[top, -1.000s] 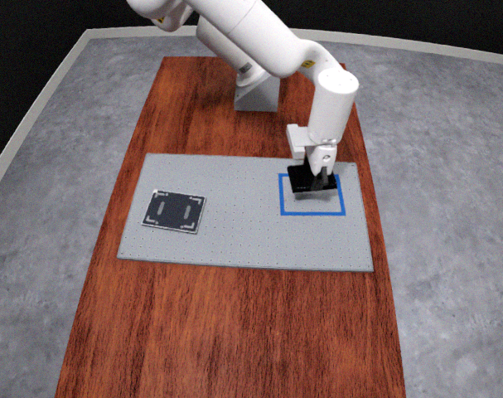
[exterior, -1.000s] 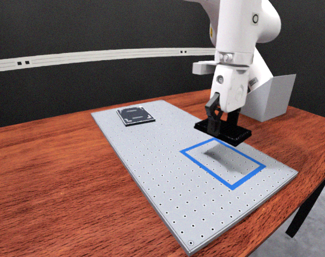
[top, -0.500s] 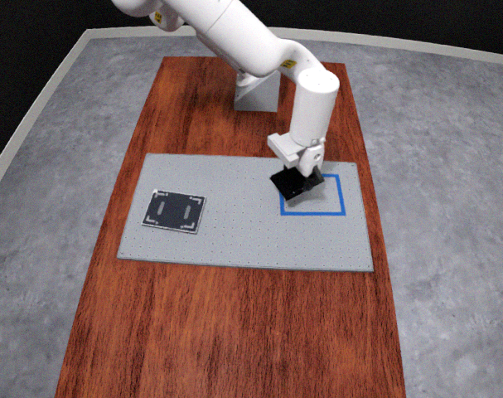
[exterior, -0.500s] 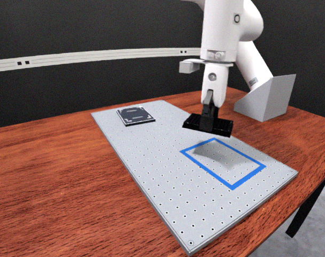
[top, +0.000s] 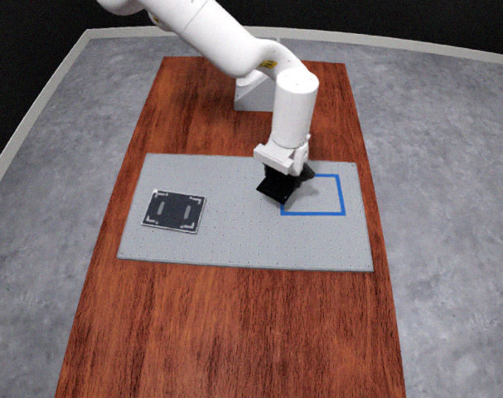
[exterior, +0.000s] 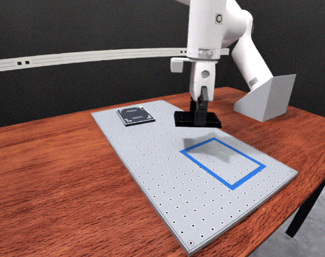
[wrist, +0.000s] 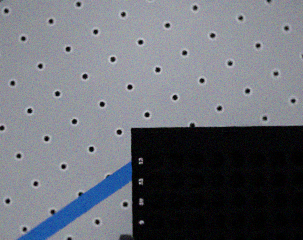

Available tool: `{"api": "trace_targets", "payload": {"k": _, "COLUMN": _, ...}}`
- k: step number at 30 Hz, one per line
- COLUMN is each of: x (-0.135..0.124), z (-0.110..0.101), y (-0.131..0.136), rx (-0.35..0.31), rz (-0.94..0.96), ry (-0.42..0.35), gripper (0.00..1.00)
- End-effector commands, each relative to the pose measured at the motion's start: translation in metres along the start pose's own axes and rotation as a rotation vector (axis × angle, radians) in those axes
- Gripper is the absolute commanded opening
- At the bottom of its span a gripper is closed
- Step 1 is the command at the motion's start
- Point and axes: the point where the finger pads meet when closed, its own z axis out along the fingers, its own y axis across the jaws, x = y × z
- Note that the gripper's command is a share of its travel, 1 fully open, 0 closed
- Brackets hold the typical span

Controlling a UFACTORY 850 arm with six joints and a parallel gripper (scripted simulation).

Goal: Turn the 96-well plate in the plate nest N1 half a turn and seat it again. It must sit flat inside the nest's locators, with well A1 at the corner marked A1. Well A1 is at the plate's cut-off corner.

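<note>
Top view: gripper (top: 285,182) clamped on the black plate (top: 278,188), carried above the grey board (top: 243,240), skewed, at the blue outline's (top: 340,192) corner; the nest (top: 173,211) lies well apart.

Exterior view: plate (exterior: 183,118) airborne, level.

Wrist view: plate's (wrist: 221,185) column numbers visible.

Step in hand, judged: transfer mid-rotation. Next: finish the half turn, carry to the nest, lower squarely.

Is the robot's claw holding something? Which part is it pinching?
Yes. The gripper holds the black 96-well plate in the air above the board, pinching it across its middle, one finger on each opposite side edge.
</note>
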Motion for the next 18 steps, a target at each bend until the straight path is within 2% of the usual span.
{"api": "trace_targets", "payload": {"k": 1, "x": 0.012, "z": -0.002, "y": 0.011, "rx": -0.004, "rz": -0.174, "ry": -0.021, "gripper": 0.0}}
{"api": "trace_targets", "payload": {"k": 16, "x": 0.046, "z": -0.003, "y": 0.048, "rx": 0.001, "rz": -0.674, "ry": -0.022, "gripper": 0.0}}
{"api": "trace_targets", "payload": {"k": 18, "x": 0.046, "z": -0.003, "y": 0.048, "rx": 0.001, "rz": -0.674, "ry": -0.022, "gripper": 0.0}}
